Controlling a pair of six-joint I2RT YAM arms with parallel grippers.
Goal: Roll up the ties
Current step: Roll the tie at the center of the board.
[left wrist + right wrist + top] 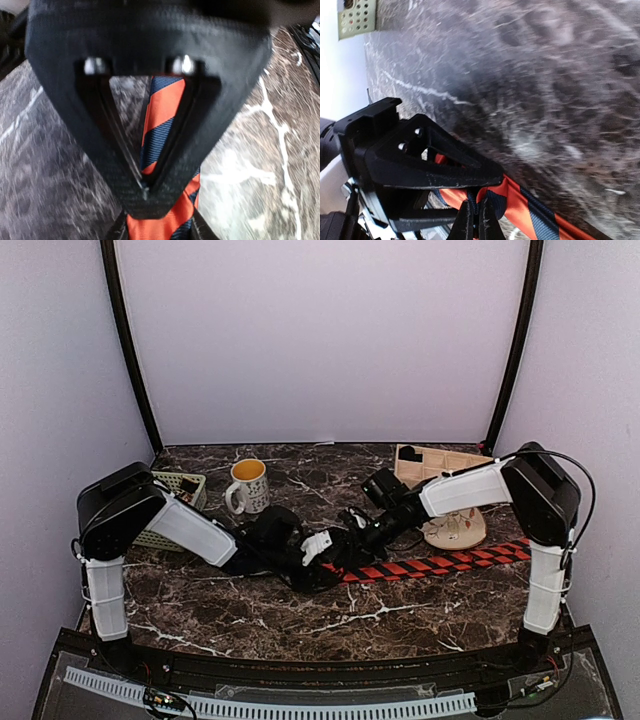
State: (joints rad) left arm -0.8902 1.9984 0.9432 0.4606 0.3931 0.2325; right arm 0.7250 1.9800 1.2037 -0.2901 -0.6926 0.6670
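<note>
The red-and-black striped tie (440, 562) lies across the marble table (300, 625), running right from both grippers. My right gripper (352, 540) is shut, its fingertips pinching a fold of the tie (520, 205) in the right wrist view (477, 220). My left gripper (335, 565) meets it from the left. In the left wrist view (160, 230) its fingers (119, 231) stand apart, with the tie's fabric (162, 115) filling the gap between them. The right gripper's triangular finger (100, 140) lies over the tie there. No dotted ties are in view.
A white mug (247, 485) with a yellow inside stands behind the left arm. A pale perforated basket (178, 488) sits at the far left and also shows in the right wrist view (357, 17). A wooden divided box (435, 462) and a pale patterned round dish (455, 528) sit at the right.
</note>
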